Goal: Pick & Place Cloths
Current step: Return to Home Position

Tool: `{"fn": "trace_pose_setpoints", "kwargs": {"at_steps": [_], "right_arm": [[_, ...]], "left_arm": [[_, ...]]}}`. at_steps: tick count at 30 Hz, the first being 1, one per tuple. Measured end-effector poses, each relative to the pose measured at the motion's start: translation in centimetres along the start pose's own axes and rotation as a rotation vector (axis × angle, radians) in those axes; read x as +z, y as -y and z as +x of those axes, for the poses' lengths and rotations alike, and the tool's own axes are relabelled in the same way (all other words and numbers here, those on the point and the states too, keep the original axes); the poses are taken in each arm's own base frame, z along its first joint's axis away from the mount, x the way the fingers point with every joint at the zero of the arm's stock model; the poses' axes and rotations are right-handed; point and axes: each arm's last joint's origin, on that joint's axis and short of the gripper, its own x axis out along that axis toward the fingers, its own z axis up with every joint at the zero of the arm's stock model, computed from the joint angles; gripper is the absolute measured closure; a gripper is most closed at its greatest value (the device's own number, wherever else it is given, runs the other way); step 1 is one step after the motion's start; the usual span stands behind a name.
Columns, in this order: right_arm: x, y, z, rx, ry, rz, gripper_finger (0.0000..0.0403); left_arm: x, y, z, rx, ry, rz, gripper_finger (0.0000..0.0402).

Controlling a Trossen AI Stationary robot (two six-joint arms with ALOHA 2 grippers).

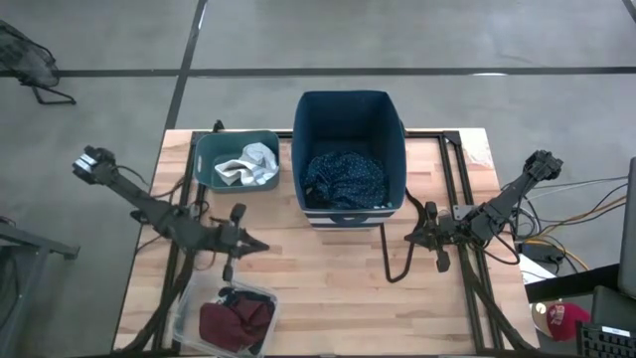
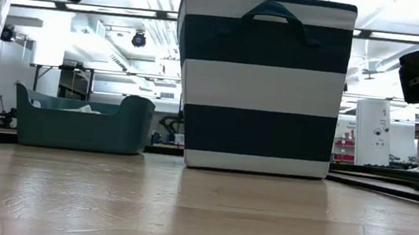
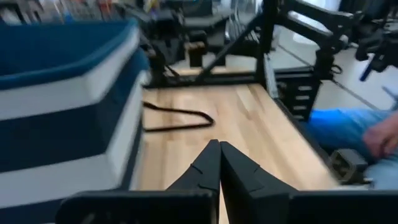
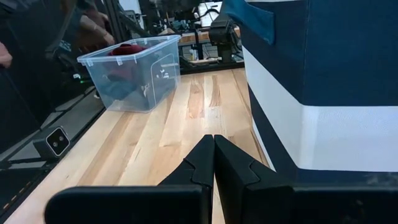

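A navy patterned cloth (image 1: 343,177) lies heaped in the navy and white striped bin (image 1: 397,149). A white and pale grey cloth (image 1: 248,167) lies in the teal bin (image 1: 204,159). Maroon and black cloths (image 1: 237,320) fill the clear bin (image 1: 184,308) at the near left, seen also in the right wrist view (image 4: 127,50). My left gripper (image 1: 260,245) is shut and empty, above the bare table between the clear bin and the striped bin. My right gripper (image 1: 409,237) is shut and empty, near the striped bin's near right corner.
A black metal frame (image 1: 462,179) runs along the table's right side and far edge. A dark cable (image 1: 393,261) loops on the wood near the right gripper. A person's hand and blue sleeve (image 3: 367,134) show past the table's edge. Bare wood lies at the table's near middle.
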Motion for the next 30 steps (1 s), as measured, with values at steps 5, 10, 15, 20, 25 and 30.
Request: {"fn": "trace_pose_setpoints", "kwargs": {"at_steps": [5,10,15,20,25,30], "right_arm": [[0.0,0.0,0.0,0.0,0.0,0.001,0.0394],[0.0,0.0,0.0,0.0,0.0,0.001,0.0394],[0.0,0.0,0.0,0.0,0.0,0.0,0.0394],[0.0,0.0,0.0,0.0,0.0,0.0,0.0394],[0.0,0.0,0.0,0.0,0.001,0.0,0.0394],[0.0,0.0,0.0,0.0,0.001,0.001,0.0394]], "left_arm": [[-2.2,-1.4,-1.9,-0.058,0.13,0.037,0.0396],[-4.0,-2.6,-4.3,-0.124,0.238,-0.031,0.0394],[-6.2,-3.7,-5.5,-0.127,0.333,-0.097,0.0398],[-7.8,-4.0,-5.9,-0.2,0.352,-0.093,0.0397],[-8.3,-4.5,-6.5,-0.141,0.336,-0.074,0.0396],[-9.6,-4.7,-6.4,-0.109,0.245,-0.084,0.0393]]}}
